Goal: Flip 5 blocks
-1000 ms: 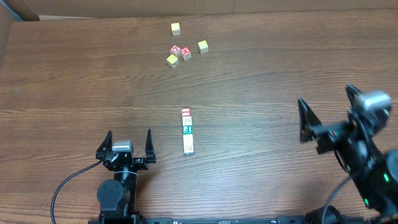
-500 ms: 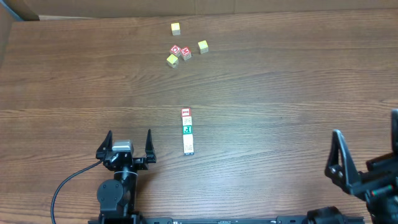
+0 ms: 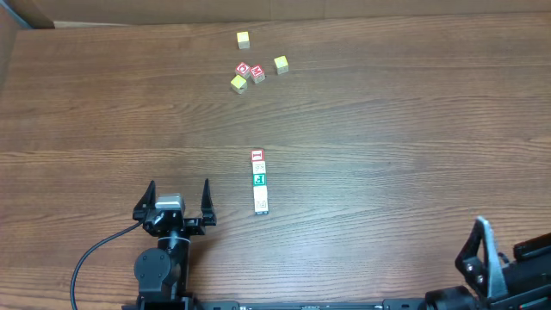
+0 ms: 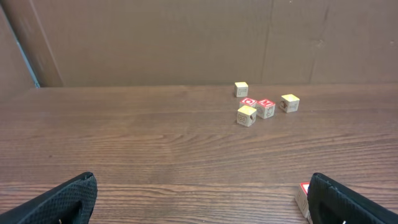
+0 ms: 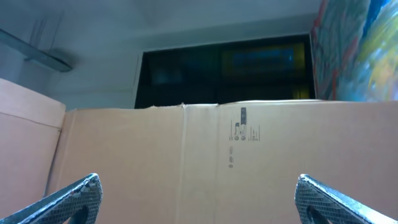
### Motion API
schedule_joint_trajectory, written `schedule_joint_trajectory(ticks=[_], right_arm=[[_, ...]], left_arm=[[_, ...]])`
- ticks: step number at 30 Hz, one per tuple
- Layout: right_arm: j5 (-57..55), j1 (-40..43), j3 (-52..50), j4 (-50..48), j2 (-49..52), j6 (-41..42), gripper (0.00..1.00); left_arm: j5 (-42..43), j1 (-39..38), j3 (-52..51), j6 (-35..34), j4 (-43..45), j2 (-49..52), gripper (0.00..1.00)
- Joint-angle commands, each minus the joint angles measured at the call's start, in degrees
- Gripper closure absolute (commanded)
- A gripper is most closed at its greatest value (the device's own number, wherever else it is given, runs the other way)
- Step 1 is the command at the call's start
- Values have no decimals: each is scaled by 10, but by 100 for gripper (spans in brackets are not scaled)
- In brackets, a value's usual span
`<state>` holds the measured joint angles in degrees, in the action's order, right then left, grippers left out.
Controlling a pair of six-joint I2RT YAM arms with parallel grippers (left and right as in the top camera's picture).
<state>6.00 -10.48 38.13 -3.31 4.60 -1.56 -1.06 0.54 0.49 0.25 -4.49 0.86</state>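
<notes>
right gripper (image 3: 486, 258) retracted to near-right corner, jaws wide, empty. left gripper (image 3: 178, 200) parked near-left, jaws wide, empty. blocks (image 3: 260, 181) form touching row at table centre. next: approach end block from above, pinch sides, roll over, keep neighbours undisturbed.

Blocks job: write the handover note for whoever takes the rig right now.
Left gripper: open, empty, raised above the table just left of the row.
Right gripper: open, empty, at the near right corner, its camera facing the cardboard wall.
Blocks: five in a straight touching row at table centre.
Yellow cubes and red cubes: loose cluster at the far side; not part of the job.
Done: cannot tell if any block is flipped.
Left: check the faces, flip the rest.
</notes>
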Motion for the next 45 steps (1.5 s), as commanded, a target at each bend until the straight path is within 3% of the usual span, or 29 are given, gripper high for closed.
schedule_joint_trajectory(ticks=[1,15,26,39,45], right_arm=[[1,3,-39,-16,-29,-2,0],[1,4,-212,-194,-44,-2,0],[14,21,-310,-234,-44,-2,0],[44,54,-373,-232,-44,-2,0],[44,54,-377,-155,-44,-2,0]], left_arm=[[5,5,-2,15,1,-7,0],[5,5,-2,15,1,-7,0],[5,5,-2,15,1,-7,0],[5,5,-2,15,1,-7,0],[5,5,-2,15,1,-7,0]])
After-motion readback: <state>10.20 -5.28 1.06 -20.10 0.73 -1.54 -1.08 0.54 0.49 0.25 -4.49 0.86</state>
